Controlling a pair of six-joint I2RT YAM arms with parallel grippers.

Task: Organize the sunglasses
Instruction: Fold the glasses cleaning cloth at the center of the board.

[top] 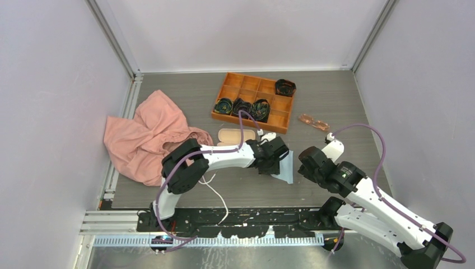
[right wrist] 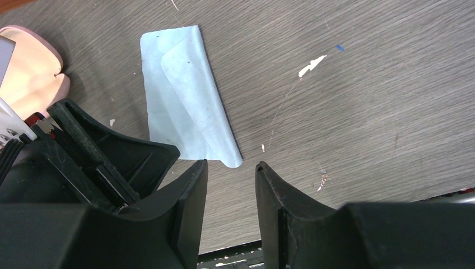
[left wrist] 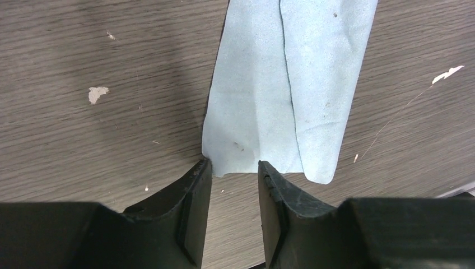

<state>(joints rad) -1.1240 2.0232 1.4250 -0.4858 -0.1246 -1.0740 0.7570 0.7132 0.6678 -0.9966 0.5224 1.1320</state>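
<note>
the left pincer [left wrist: 232, 168] hangs low over the tabletop [left wrist: 84, 145], its jaws partly apart and nothing clamped. the near edge of the light blue cloth [left wrist: 269, 84] lies right at the gap between the tips, one corner touching the left tip. the step in hand looks like taking up that cloth. to do it well, push the tips a little further over the edge, press flat onto the wood grain, then close, since so thin a sheet slips out of a shallow bite. the cloth is soft and matte, folded lengthwise with one flap over the other, so bite both layers or it may unfold on lifting.

the right pincer [right wrist: 231, 167] hovers just beside it, jaws likewise partly apart and empty, near the cloth's rounded corner. the sunglasses [top: 313, 121], thin-framed with translucent pinkish-orange lenses, lie on the tabletop well apart from both arms, just right of the orange compartment tray [top: 280, 119]. the pink hard case [top: 236, 135], smooth and oblong, appears to lie open in front of the tray.
</note>
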